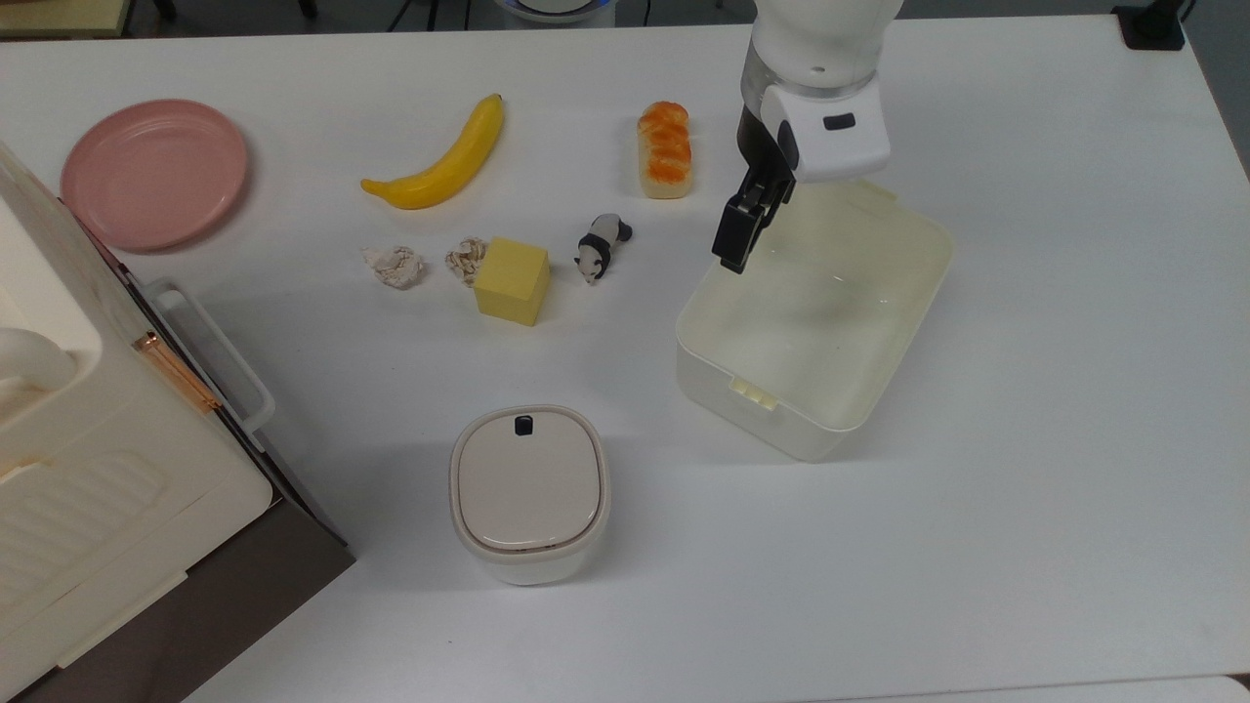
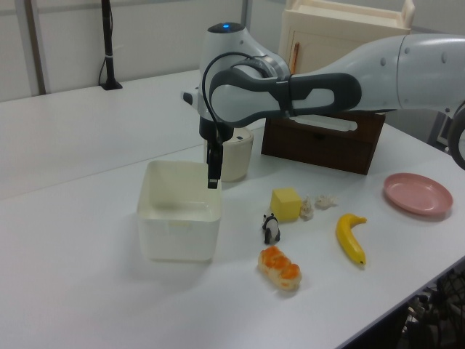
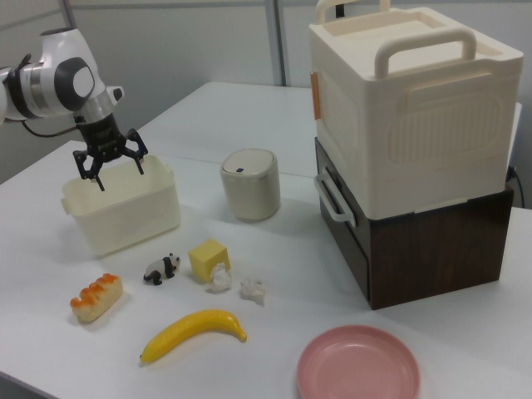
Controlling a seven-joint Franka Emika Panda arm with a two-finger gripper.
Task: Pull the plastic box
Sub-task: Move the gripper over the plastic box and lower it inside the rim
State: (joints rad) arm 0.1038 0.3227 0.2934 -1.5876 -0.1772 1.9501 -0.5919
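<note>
Hovering hand (image 3: pixel 110 168) spread above plastic box (image 3: pixel 125 209), no readable writing

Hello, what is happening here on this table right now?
A Franka arm holds its gripper, fingers spread open, above the rim of the plastic box. The box sits empty on the white table, not yet gripped. The banana, bread and toy panda lie untouched nearby.

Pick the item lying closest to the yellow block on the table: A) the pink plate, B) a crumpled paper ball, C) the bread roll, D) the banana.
B: in the top view a crumpled paper ball sits right against the top view's left side of the yellow block, while the banana, pink plate and bread roll lie farther off.
</note>
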